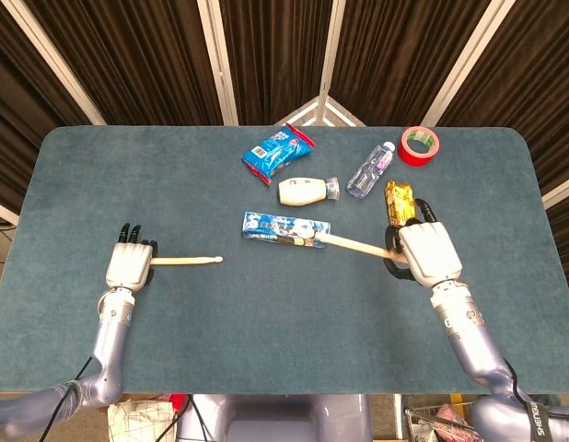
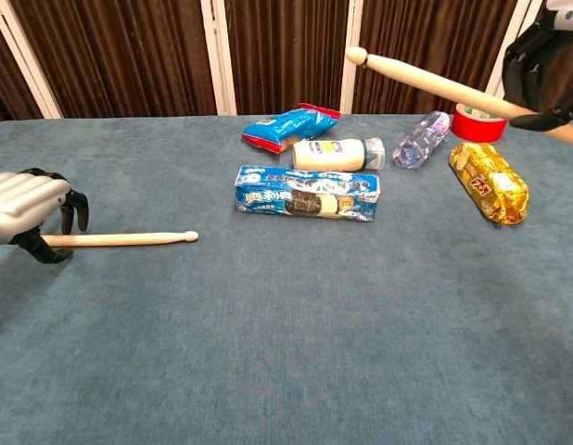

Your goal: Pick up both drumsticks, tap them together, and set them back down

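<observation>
Right hand [image 1: 428, 254] has its fingers [image 2: 526, 57] wrapped around the butt end of one drumstick [image 2: 435, 85], which is up off the worktop [image 1: 266, 313] and angled, tip pointing toward the left side and hanging above the blue cookie pack [image 2: 307, 193] in the middle. The other drumstick [image 1: 188, 261] lies flat near the left edge, lengthwise along the worktop, tip toward the centre. My left hand [image 1: 129, 266] sits right over its butt end, fingers [image 2: 71, 208] curled down around the stick on both sides, but I can't tell whether they're actually clamped on it or just cupping it. Back edge has a blue snack bag [image 1: 279, 152], small white bottle [image 1: 307, 191], water bottle [image 1: 370, 169], red tape roll [image 1: 418, 145] and a gold wrapped snack [image 2: 488, 182].
</observation>
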`<state>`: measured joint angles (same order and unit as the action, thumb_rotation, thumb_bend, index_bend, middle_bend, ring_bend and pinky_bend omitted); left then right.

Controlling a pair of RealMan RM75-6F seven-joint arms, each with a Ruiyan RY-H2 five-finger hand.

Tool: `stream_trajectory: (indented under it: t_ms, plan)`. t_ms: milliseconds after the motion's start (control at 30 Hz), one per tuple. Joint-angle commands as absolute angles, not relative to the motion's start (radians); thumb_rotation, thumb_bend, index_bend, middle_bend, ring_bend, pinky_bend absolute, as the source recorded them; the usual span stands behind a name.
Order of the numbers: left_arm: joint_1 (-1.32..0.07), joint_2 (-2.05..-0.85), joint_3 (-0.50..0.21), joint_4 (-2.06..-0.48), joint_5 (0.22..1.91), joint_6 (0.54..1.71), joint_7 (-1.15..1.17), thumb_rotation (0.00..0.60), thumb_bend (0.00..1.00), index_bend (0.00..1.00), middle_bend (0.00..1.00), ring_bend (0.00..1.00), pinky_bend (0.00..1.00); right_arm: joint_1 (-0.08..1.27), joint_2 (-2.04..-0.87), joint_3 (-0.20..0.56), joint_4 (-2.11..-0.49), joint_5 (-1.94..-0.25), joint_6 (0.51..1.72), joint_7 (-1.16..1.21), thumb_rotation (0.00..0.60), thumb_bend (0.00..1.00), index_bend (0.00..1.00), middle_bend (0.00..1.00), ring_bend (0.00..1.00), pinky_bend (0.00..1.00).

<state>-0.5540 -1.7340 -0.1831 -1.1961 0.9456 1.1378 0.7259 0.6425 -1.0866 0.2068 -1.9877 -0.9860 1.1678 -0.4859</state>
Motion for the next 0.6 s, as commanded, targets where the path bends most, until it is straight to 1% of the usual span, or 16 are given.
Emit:
stream_trajectory:
  t_ms: [33,300,400,600]
  plan:
    - [-0.557,-1.744,-0.18,-1.183,0.933,1.139,0.747,0.6,0.44,0.45,0.46,0.1,0.03,0.641,-1.084,0.205,-1.988,-0.99,1.167,-0.483,0.6,0.47,0.7,0.61,0.42,0.07]
    - [-0.565,-1.751,-0.175,-1.186,0.938,1.14,0.761,0.6,0.44,0.47,0.48,0.1,0.03,0.64,-1.079,0.202,-1.99,-0.995,1.168,-0.484,0.6,0.47,0.7,0.61,0.42,0.07]
    - [-0.567,-1.753,-0.173,-1.189,0.946,1.144,0.764,0.6,0.45,0.48,0.5,0.12,0.03,0.641,-1.082,0.201,-1.988,-0.995,1.168,-0.488,0.6,0.47,0.7,0.61,0.42,0.07]
    - [-0.568,-1.752,-0.167,-1.195,0.956,1.154,0.773,0.6,0.45,0.48,0.5,0.12,0.03,0.642,-1.085,0.199,-1.99,-0.997,1.172,-0.496,0.6,0.47,0.7,0.61,0.42,0.07]
